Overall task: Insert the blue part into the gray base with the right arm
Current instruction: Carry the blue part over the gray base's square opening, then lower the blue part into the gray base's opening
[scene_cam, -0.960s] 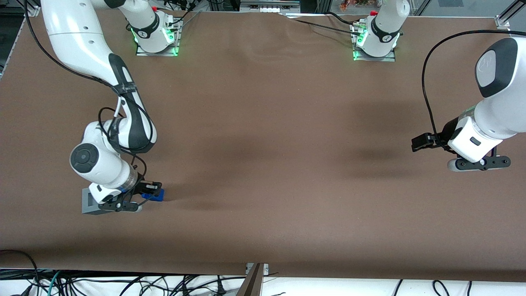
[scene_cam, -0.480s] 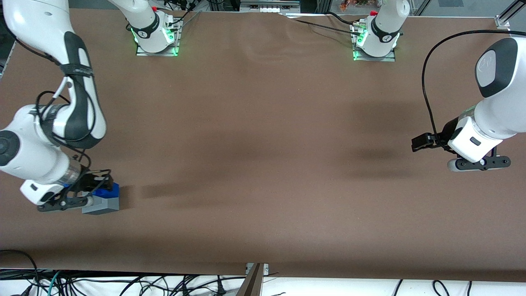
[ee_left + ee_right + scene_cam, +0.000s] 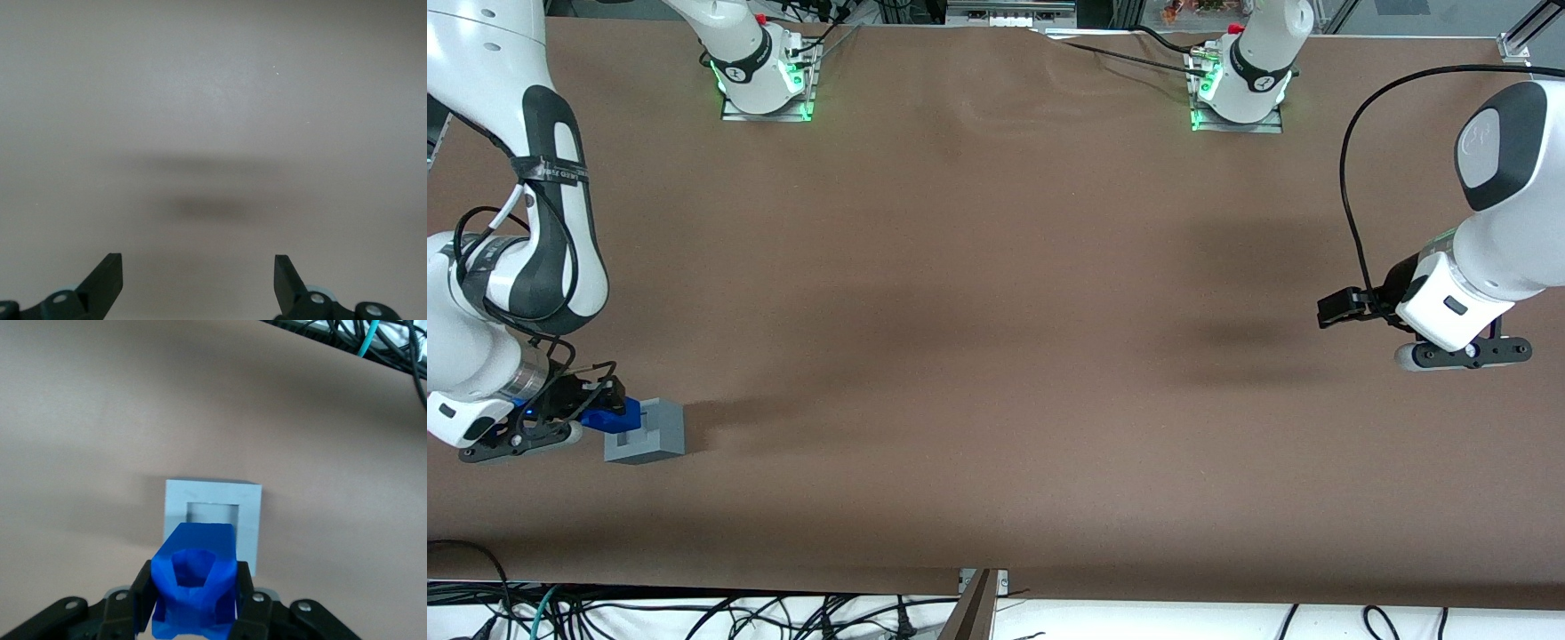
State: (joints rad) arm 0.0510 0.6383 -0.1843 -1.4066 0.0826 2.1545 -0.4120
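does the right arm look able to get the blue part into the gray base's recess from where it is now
Probably yes. The gripper is shut on the blue part, held above the gray base, toward the working arm's end. The wrist view shows the square recess open and unblocked, facing the part, with nothing between them.

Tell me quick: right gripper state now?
Right arm's black two-finger gripper: shut on the small bright-blue plastic block, held above the light-gray plastic cube, not yet inserted.
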